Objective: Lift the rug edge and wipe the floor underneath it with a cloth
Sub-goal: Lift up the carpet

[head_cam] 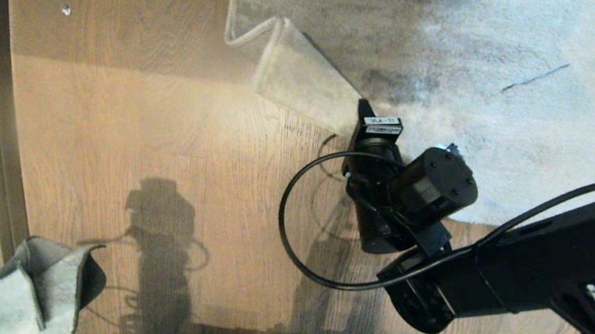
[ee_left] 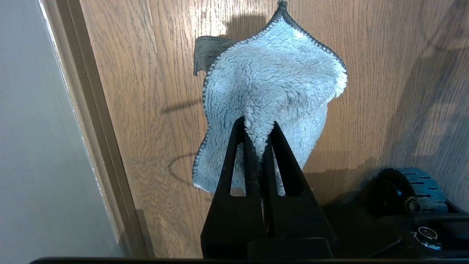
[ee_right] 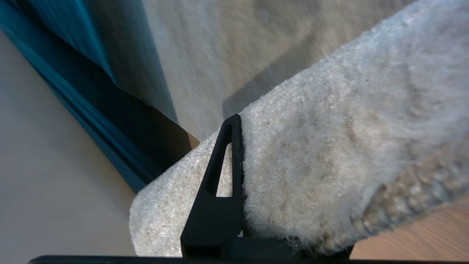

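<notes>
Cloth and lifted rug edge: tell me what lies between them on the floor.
In the head view, only bare floor with the arm's shadow separates the cloth from the lifted rug edge.

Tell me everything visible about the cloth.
The cloth is a small fluffy rag, pale grey-white on the face shown, darker grey on the back, with dark stitched edges. It hangs crumpled and folded, pinched at one bunched part by the shut left gripper, above the wood floor beside the skirting strip. Nothing else touches it.
</notes>
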Tool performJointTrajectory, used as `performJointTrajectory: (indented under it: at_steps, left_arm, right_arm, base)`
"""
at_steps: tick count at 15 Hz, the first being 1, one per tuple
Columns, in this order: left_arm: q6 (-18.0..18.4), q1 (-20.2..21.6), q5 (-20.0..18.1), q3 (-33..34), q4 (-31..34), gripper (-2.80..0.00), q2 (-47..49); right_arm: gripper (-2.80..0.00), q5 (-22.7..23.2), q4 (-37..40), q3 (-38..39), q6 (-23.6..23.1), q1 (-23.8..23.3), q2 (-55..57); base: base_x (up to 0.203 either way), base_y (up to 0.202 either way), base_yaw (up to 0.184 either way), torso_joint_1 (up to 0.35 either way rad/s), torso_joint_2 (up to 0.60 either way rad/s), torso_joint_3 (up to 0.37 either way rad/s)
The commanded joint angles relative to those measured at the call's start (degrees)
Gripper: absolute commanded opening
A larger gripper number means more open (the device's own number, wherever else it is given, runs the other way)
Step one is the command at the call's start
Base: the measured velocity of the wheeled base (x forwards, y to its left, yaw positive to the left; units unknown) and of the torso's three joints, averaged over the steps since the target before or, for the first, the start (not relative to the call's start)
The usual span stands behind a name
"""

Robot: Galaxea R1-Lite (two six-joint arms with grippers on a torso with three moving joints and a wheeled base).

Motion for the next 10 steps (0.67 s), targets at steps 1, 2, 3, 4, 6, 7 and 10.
performJointTrajectory:
  at_steps: [1, 2, 3, 4, 6, 7, 10]
  left_arm:
    - [0.0, 0.0, 0.0, 0.0, 0.0, -2.80, 0.0]
    - [0.0, 0.0, 0.0, 0.0, 0.0, -2.80, 0.0]
    - [0.0, 0.0, 0.0, 0.0, 0.0, -2.80, 0.0]
    - [0.0, 0.0, 0.0, 0.0, 0.0, -2.80, 0.0]
    - [0.0, 0.0, 0.0, 0.0, 0.0, -2.80, 0.0]
    - [0.0, 0.0, 0.0, 0.0, 0.0, -2.80, 0.0]
    - [0.0, 0.0, 0.0, 0.0, 0.0, -2.80, 0.0]
  right_arm:
    - [-2.80, -0.2, -2.7, 0.0, 0.1, -0.4, -0.8]
    - [-2.80, -0.1, -2.7, 0.0, 0.0, -0.4, -1.0]
    - [-2.80, -0.1, -2.7, 0.0, 0.0, -0.5, -1.2]
    - [-2.80, -0.1, -2.7, 0.0, -0.3, -0.5, -1.3]
    - [-2.80, -0.1, -2.7, -0.1, -0.3, -0.6, -1.4]
    - [-2.80, -0.1, -2.7, -0.5, -0.4, -0.6, -1.4]
    - [-2.80, -0.1, -2.7, -2.5, -0.5, -0.8, -1.8]
  base:
    - [0.000, 0.000, 0.000, 0.000, 0.00, 0.000]
    - [0.000, 0.000, 0.000, 0.000, 0.00, 0.000]
    - [0.000, 0.000, 0.000, 0.000, 0.00, 0.000]
    - [0.000, 0.000, 0.000, 0.000, 0.00, 0.000]
    - [0.000, 0.000, 0.000, 0.000, 0.00, 0.000]
    - [0.000, 0.000, 0.000, 0.000, 0.00, 0.000]
    - [0.000, 0.000, 0.000, 0.000, 0.00, 0.000]
